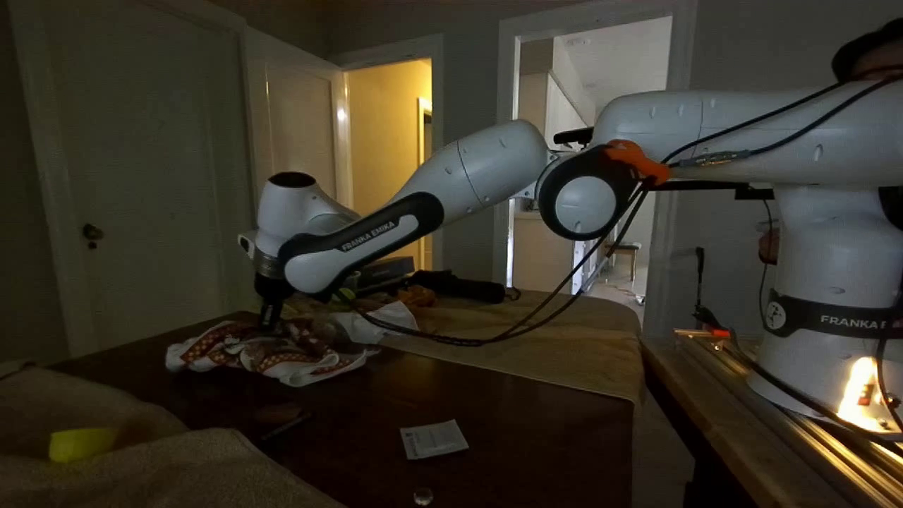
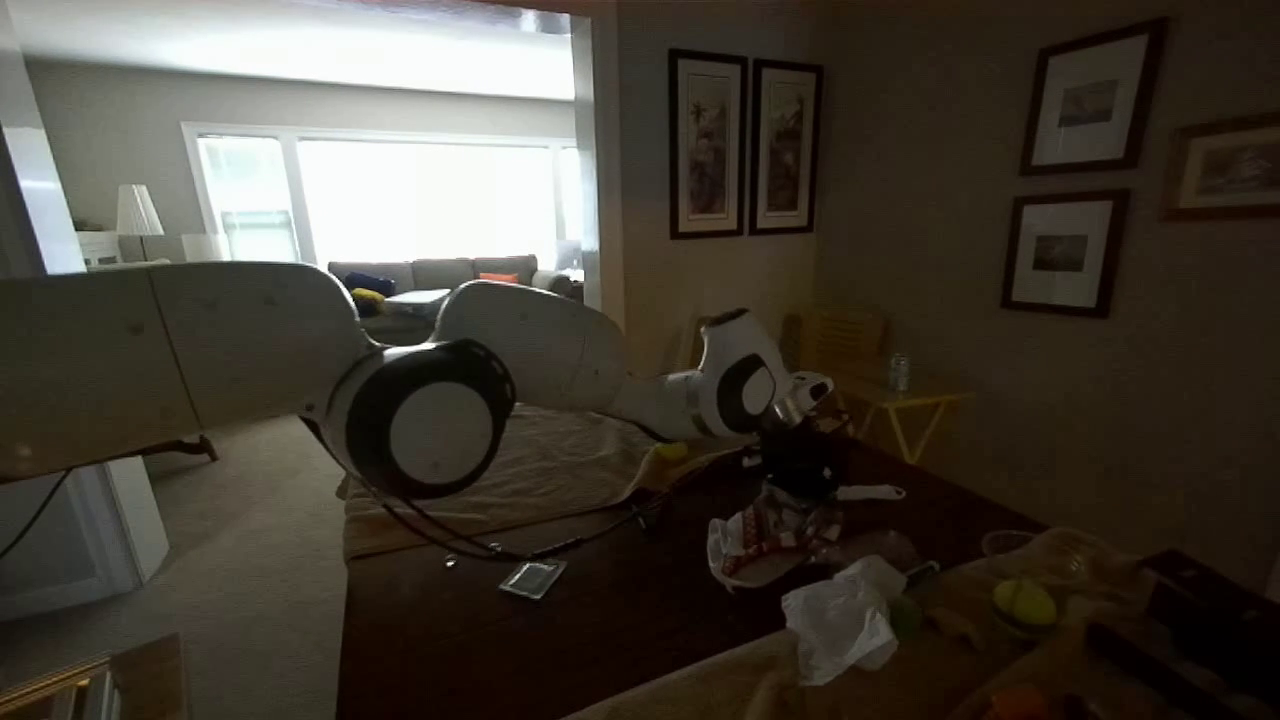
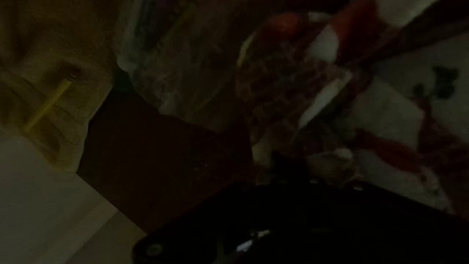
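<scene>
A tan towel [image 1: 211, 466] fills the near left of an exterior view; at far left a gripper [image 1: 269, 326] meets a rumpled red-and-white cloth [image 1: 271, 358].
The gripper's fingers stand drawn together (whether fabric is pinched between them cannot be told), and the cloth sits on the dark table [image 1: 522, 416], just left of a white bag [image 1: 396, 316]. Work appears partway: contact seems made; the cloth is neither raised nor laid flat.

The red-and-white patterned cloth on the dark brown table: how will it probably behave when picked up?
The cloth is probably floppy, as it lies in crumpled folds. Its spread-out edges may hang or trail across the table rather than lift together.
</scene>
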Robot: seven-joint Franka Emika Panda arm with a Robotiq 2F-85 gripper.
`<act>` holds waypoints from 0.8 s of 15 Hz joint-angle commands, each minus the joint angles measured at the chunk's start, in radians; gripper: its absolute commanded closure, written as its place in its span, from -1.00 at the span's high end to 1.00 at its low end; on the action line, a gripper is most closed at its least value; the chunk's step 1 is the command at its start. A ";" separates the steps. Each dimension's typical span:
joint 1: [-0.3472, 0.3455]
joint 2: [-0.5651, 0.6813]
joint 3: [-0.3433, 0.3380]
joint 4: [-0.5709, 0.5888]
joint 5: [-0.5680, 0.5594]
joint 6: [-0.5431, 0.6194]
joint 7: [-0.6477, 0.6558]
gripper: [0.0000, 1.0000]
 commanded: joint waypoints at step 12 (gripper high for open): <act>0.042 -0.104 0.112 0.003 -0.010 0.118 -0.494 -1.00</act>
